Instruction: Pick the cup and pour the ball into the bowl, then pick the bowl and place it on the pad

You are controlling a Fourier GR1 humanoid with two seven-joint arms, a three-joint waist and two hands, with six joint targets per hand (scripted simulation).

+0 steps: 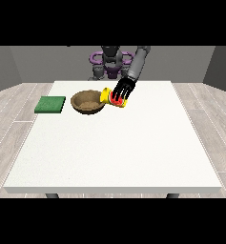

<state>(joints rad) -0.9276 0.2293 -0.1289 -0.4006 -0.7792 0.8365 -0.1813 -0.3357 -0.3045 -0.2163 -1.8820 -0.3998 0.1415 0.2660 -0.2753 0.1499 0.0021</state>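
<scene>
One yellow cup with a red band (115, 99) lies tipped on its side, its mouth turned toward the nine o'clock side and sitting right at the rim of the one brown, round wooden-looking bowl (87, 102). The cup's mouth end touches or overlaps the bowl's three o'clock edge. No ball can be made out; whether it is in the cup or the bowl cannot be told.

One flat green square pad (50, 104) lies at nine o'clock from the bowl, apart from it, near the counter's nine o'clock edge.

The large white counter (119, 152) carries these three things in its twelve o'clock half. The whole six o'clock half is bare white surface, as is the broad stretch at three o'clock of the cup.

One robot hand (123, 90) shows, at the view's right of the robot's body. Its grey forearm comes down from twelve o'clock, slanting toward seven o'clock, and the black fingers (118, 93) curl down over the cup's body, holding it tilted above the counter. The other robot hand is not visible.
</scene>
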